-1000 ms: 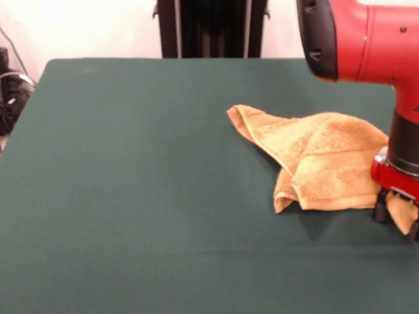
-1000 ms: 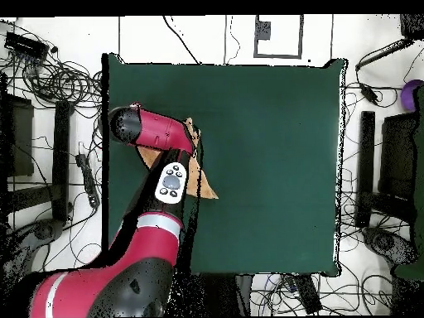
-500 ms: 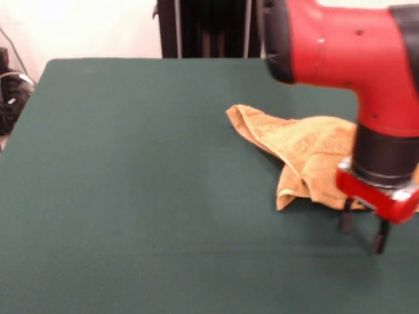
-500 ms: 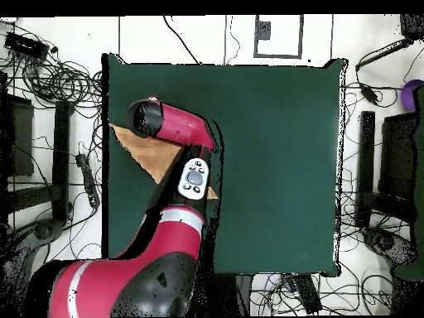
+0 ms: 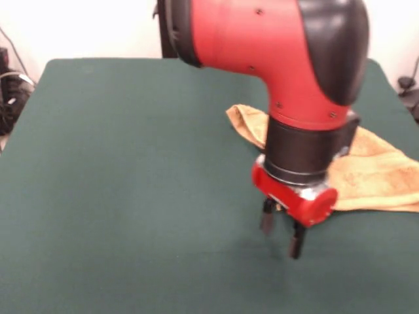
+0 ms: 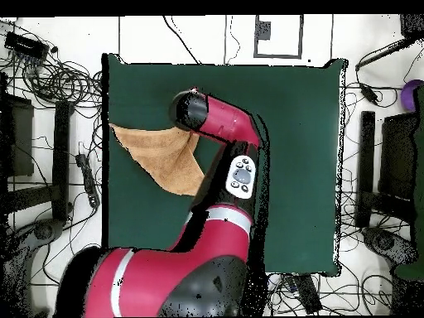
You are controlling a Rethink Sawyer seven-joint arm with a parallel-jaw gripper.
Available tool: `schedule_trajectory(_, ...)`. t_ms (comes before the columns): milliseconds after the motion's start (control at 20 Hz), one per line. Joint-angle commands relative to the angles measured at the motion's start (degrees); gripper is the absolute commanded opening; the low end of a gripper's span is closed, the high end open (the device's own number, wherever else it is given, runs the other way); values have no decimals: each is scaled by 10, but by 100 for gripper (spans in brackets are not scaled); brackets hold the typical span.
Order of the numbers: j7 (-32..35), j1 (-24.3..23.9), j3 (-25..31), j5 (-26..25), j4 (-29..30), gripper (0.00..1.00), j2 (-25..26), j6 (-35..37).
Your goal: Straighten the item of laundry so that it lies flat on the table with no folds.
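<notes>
The golden-tan towel (image 5: 376,171) lies on the dark green table (image 5: 131,170) at the right and runs to the picture's right edge. Its far left corner (image 5: 245,119) is still bunched in a fold. The arm hides its middle. My gripper (image 5: 281,230) hangs just above the felt in front of the towel's left part, open and empty, not touching it. In the overhead view the towel (image 6: 157,149) is a rough triangle at the table's (image 6: 290,124) left edge. The arm's red head (image 6: 195,112) covers the gripper there.
The robot's black pedestal (image 5: 209,26) stands behind the table's far edge. Cables and gear (image 5: 10,91) lie off the left side. In the overhead view, cables (image 6: 50,74) and stands (image 6: 364,166) ring the table.
The gripper has let go of the towel's right end and swung left across the table in the front view. The towel now lies spread further to the right.
</notes>
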Motion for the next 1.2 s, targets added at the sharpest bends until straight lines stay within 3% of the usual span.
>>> schedule_trajectory(50,16,-9,129,12,136,100,-53,54)
schedule_trajectory(300,165,10,136,91,194,100,-78,115)
schedule_trajectory(550,215,30,122,128,209,100,-85,147)
schedule_trajectory(750,183,38,98,115,214,100,-84,159)
schedule_trajectory(850,123,38,73,69,202,100,-70,159)
schedule_trajectory(950,92,25,81,62,212,100,-64,151)
schedule_trajectory(1200,59,22,53,13,183,100,-39,146)
